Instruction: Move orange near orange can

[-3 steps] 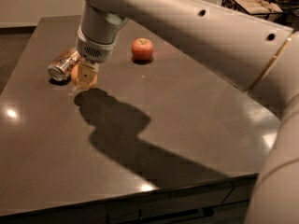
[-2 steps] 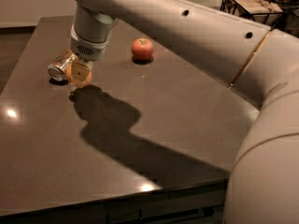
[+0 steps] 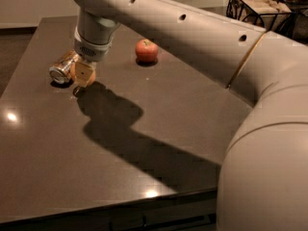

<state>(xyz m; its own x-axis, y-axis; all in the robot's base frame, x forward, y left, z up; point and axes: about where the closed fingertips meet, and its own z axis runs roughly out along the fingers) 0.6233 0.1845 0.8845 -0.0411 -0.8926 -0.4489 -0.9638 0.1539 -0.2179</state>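
The orange (image 3: 90,76) sits between the fingers of my gripper (image 3: 83,75), mostly hidden by a finger pad, just above or at the table surface. The gripper is opening. The orange can (image 3: 63,67) lies on its side at the table's left, its silver end facing the front left. The gripper and orange are right beside the can, on its right, almost touching it. The arm reaches in from the upper right and casts a large shadow on the table.
A red apple (image 3: 146,50) stands on the dark table (image 3: 192,109) to the right of the gripper, further back. A black wire basket (image 3: 260,6) stands off the table at the far right. The table's left edge is close to the can.
The gripper has moved left with the orange in it, ending right beside the can. The can and the apple have not moved.
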